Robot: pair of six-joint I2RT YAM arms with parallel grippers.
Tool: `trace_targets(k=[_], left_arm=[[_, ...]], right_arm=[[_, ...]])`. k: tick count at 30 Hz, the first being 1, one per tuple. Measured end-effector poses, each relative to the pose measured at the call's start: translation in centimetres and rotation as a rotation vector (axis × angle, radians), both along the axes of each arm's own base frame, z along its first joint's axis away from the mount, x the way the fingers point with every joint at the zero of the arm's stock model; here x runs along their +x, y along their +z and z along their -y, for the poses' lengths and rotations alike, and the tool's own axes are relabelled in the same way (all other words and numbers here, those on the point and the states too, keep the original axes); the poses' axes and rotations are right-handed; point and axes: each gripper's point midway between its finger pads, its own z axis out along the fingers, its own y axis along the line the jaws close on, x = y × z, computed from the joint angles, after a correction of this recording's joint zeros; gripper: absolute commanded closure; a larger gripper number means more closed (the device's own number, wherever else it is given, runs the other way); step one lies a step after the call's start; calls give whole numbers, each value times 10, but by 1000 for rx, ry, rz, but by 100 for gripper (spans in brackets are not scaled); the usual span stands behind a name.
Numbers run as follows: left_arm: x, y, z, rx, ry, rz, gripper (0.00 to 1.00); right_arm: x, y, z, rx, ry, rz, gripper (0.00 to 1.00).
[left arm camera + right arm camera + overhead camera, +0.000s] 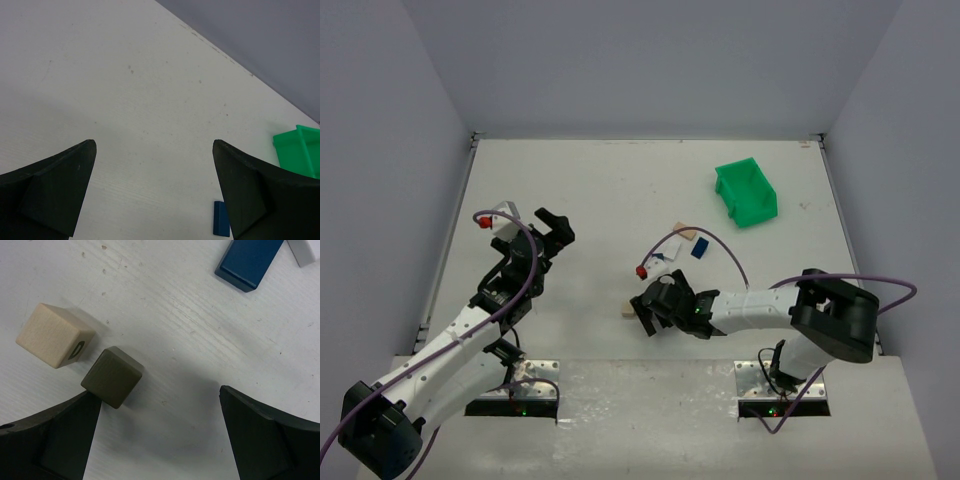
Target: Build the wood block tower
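The wood blocks lie loose on the white table (600, 190), none resting on another. In the right wrist view a tan cube (52, 335) and a dark grey cube (112, 376) sit corner to corner. A dark blue piece (248, 260) and a white piece (302, 250) lie farther off. My right gripper (159, 390) is open and low over the table, its left fingertip (87, 405) at the dark cube's near corner, nothing between the jaws. From above, the right gripper (648, 308) is next to the tan cube (629, 311). My left gripper (154, 142) hangs open and empty at mid-left (552, 235).
A green plastic bin (747, 192) stands at the back right, also seen in the left wrist view (300, 152). The blue piece (698, 248) and a pale plank (688, 235) lie between the bin and my right arm. Grey walls close in the table.
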Motion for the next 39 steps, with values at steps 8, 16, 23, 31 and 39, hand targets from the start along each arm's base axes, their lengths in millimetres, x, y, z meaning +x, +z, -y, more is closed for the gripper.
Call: trace_targets(k=[8, 16, 23, 31, 39], left_arm=[[0, 0, 0, 0, 0, 0, 0], [0, -1, 0, 1, 0, -2, 0], [1, -5, 2, 12, -9, -17, 0], [10, -11, 24, 37, -125, -32, 0], [18, -29, 48, 79, -254, -80, 0]], right_arm=[[-5, 2, 11, -40, 11, -16, 1], [-12, 5, 26, -72, 18, -28, 1], [-1, 59, 34, 51, -25, 86, 1], [79, 105, 110, 194, -410, 175, 1], [111, 93, 129, 208, -565, 71, 1]])
